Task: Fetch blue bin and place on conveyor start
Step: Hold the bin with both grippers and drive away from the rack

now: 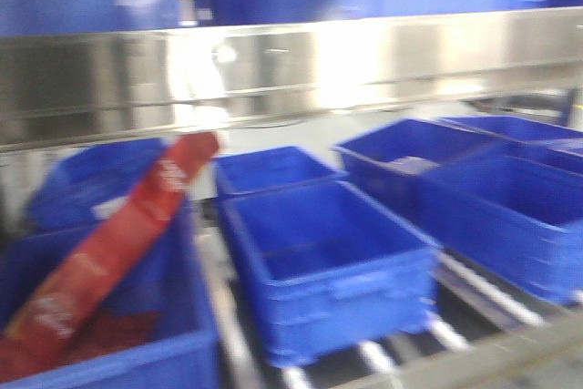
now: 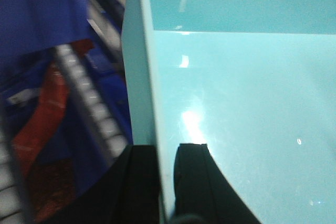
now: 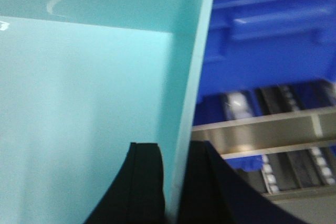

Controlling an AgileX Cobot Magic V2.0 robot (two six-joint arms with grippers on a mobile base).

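Two walls of the pale cyan bin [image 2: 236,103] are pinched by left gripper [image 2: 167,182] and right gripper [image 3: 176,182] beside the roller track [image 2: 97,111]; fetched, apparently, with conveyor start placement left

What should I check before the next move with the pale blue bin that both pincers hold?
1. Grip of the left pincer on the blue bin: one finger on each side of the wall. Ok.
2. Grip of the right pincer on the opposite wall: the same. Ok.
3. Inside of the bin: the parts that show are bare. Ok.
4. Where the belt is: no view clearly shows it. Cannot tell.
5. Room between the carried bin and the dark blue bins and steel rail: the front view is blurred and does not show the carried bin. Cannot tell.
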